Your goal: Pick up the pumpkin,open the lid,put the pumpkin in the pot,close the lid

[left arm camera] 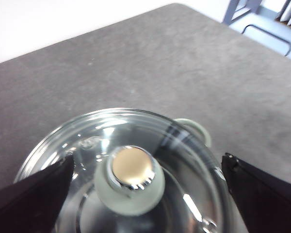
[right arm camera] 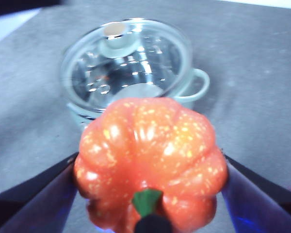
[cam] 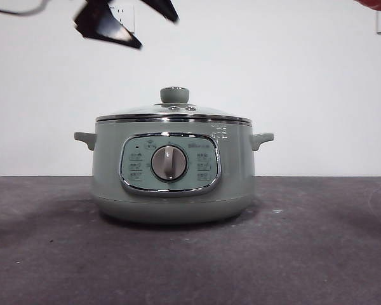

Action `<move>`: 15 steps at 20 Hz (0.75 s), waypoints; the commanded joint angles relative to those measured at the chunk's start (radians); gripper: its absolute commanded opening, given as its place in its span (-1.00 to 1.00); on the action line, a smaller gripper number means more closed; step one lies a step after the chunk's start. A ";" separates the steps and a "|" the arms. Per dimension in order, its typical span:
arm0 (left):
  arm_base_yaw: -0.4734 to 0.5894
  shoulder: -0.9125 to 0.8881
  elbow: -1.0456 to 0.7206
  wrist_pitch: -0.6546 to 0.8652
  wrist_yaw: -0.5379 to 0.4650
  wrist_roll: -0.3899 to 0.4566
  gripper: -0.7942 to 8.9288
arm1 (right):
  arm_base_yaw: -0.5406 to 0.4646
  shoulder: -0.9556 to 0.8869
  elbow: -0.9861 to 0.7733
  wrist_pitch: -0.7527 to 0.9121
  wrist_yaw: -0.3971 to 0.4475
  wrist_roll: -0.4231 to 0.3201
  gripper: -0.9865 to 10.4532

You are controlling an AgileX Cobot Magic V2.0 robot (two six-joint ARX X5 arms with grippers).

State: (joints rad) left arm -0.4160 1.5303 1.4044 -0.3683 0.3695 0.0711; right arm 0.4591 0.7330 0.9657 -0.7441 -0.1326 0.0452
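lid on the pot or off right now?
On. The lid sits level on the pot, its rim flush all round. The open left gripper hangs above the knob; the right gripper holds the pumpkin.

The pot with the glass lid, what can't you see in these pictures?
- Inside the pot: glare on the lid hides it in both wrist views.
- Panel labels, front view: too small.
- Pumpkin, front view: only a red sliver at the top corner, cut off.
- Left end effector: upper part cut off.

Bright even light, glare on lid (left arm camera: pixel 136 145), blurred pumpkin (right arm camera: pixel 150 162)
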 commanded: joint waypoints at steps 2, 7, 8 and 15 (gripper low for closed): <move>-0.018 0.097 0.019 0.037 -0.031 0.013 0.65 | 0.002 -0.001 0.000 0.003 -0.018 0.014 -0.84; -0.032 0.183 0.019 0.061 -0.061 0.013 0.65 | 0.002 -0.001 0.000 0.006 -0.022 0.018 -0.84; -0.035 0.191 0.019 0.061 -0.063 0.017 0.65 | 0.002 -0.001 0.000 0.006 -0.022 0.018 -0.84; -0.055 0.204 0.019 0.053 -0.115 0.039 0.08 | 0.002 0.000 0.000 0.011 -0.018 0.017 -0.84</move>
State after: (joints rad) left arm -0.4667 1.7241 1.4235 -0.3199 0.2535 0.0967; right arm 0.4591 0.7334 0.9657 -0.7399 -0.1535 0.0559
